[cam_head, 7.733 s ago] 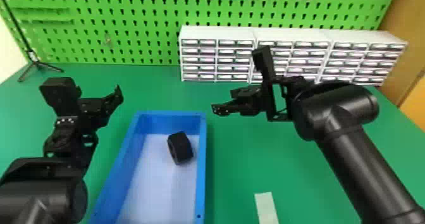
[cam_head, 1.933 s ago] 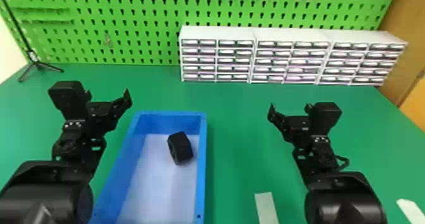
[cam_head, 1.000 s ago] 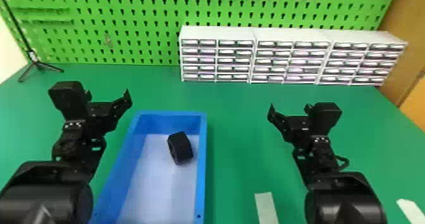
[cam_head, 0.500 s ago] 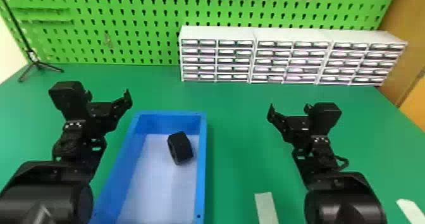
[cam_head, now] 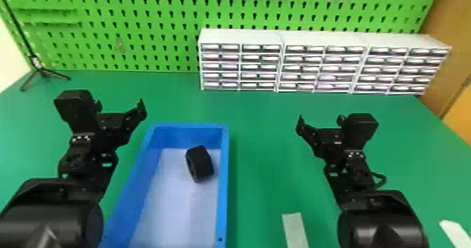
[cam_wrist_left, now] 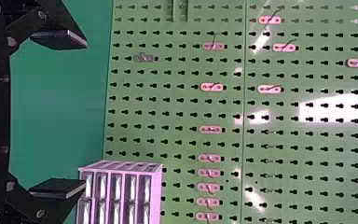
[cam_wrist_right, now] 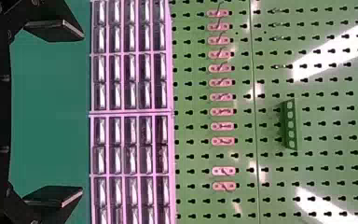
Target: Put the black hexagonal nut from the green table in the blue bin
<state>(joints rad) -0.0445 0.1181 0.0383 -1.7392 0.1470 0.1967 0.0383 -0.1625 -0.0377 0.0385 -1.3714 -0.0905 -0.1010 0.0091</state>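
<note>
The black hexagonal nut [cam_head: 199, 164] lies tilted on the floor of the blue bin [cam_head: 224, 194], near its far right corner and inside the walls. Left of the bin, above the green table [cam_head: 266, 152], my left gripper [cam_head: 121, 105] is held up; my right gripper [cam_head: 319, 119] is held up on the bin's right side, some distance from it. Neither touches the nut. In its wrist view the left gripper [cam_wrist_left: 85, 114] has its two fingers wide apart with nothing between them. The right gripper [cam_wrist_right: 83, 114] is likewise spread and holds nothing.
White drawer cabinets [cam_head: 241, 67] stand at the back against the green pegboard [cam_head: 147, 26]. A small black tripod [cam_head: 42, 70] is at the back left. One pale strip [cam_head: 295, 229] lies right of the bin, another [cam_head: 455, 231] at the lower right.
Since the oldest frame the right arm has drawn back from beside the bin to the right and nearer, and the left arm has shifted slightly. Over the last second nothing has moved.
</note>
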